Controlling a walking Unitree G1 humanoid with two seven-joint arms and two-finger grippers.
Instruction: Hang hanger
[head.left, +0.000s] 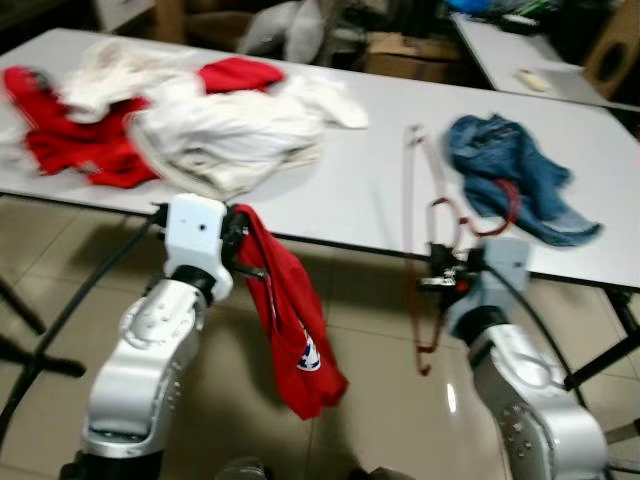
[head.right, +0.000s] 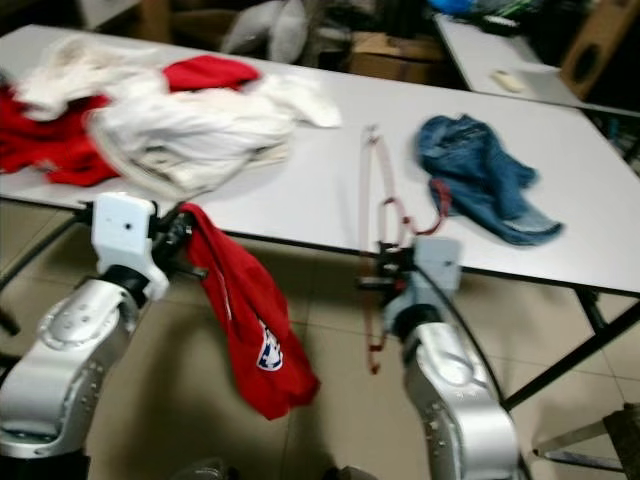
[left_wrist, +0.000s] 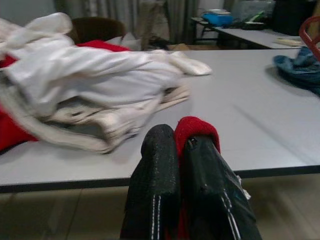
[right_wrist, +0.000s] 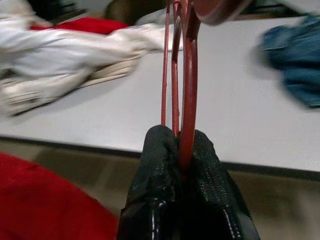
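Hanger (head.left: 436, 262) in my right gripper (right_wrist: 184, 150): a thin red frame, pinched between both black fingers, hook end up near the denim, lower part dangling below the near table edge. Jaws clamped tight on its bar. Held on its side this way, I judge, so the hook stays free for whatever rail it goes on.

Left gripper (left_wrist: 179, 145) is clamped on a red shirt (head.left: 292, 325), a fold of cloth bunched between the fingers. The garment hangs straight down from the grip, clear of the table (head.left: 370, 180), a small white and blue emblem low on it. Holding it off the table lets it drape open, which should help in feeding the hanger into the neck.

Both arms sit just in front of the near table edge, well apart from each other, shirt on the left, hanger on the right.

On the table: a heap of white clothes (head.left: 225, 125) over red clothes (head.left: 70, 135) at far left, a blue denim garment (head.left: 515, 175) at right, just beside the hanger's top. A second table (head.left: 520, 55) stands far right.

My read: shirt and hanger are both picked up but not yet joined. No rail visible from here. Frames are soft with blur, so I can't tell the hanger's hook direction for certain.
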